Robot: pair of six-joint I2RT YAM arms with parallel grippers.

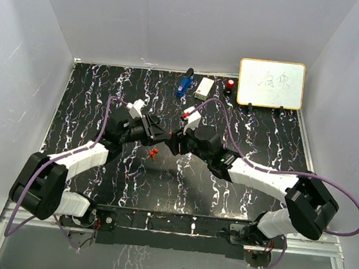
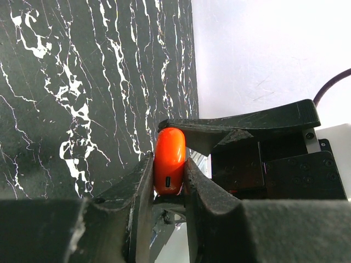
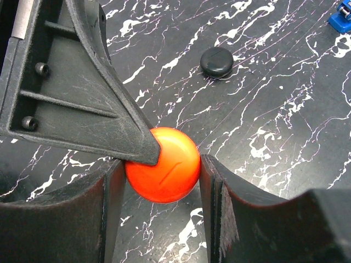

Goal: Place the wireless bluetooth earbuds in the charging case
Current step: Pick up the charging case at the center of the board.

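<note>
One red earbud point(image 1: 154, 152) lies loose on the table point(image 1: 106, 94), just on the near side of the spot where my two pincers meet. Its orange-red partner lies right beside it on the black marbled top. Nothing is in the case yet.

The orange-red case point(image 3: 163, 164) hangs above the table, held from both sides. My left pincer point(image 2: 169, 175) is closed nearly all the way, its fingers pressed against the two broad faces, with the charging port turned toward that wrist. My right pincer point(image 3: 162, 175) stands about half open and is closed on the rim, one finger touching each side of the round shell.

I take this to be a shared hold meant to ready the case for opening. The shell is glossy and rounded, so I expect it to squirt out if either grip goes slack. While my left fingers press both faces, the lid probably cannot lift. One grip has to shift, and I should loosen it only once the other is firm.

I want the case low and level, with its opening turned up. A black disc point(image 3: 216, 61) lies well apart, farther out on the table.
</note>
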